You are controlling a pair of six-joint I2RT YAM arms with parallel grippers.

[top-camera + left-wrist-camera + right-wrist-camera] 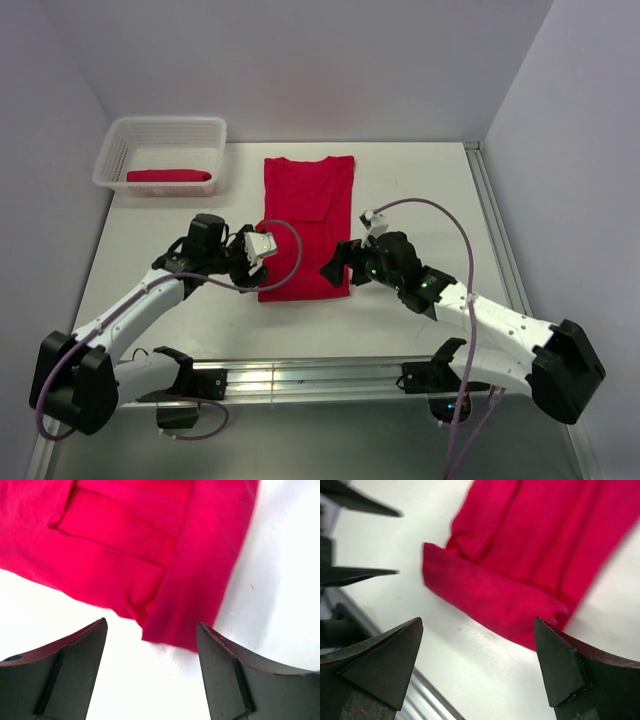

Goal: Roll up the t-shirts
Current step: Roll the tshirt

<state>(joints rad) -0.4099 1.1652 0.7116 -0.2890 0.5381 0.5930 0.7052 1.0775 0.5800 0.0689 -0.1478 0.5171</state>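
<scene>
Red t-shirt (307, 215) flat right of the basket (112, 150), near hem turned over; rolled t-shirt (170, 177) inside the basket. Left gripper (151, 625) spread at the hem corner nearer the basket, right gripper (478, 621) spread at the farther corner.

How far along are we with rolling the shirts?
Done: one rolled t-shirt lies in the basket. In hand: the second t-shirt lies folded lengthwise on the table, its near hem turned over once; left pincer and right pincer stand open at that end, gripping nothing. Left: rolling it up fully.
</scene>
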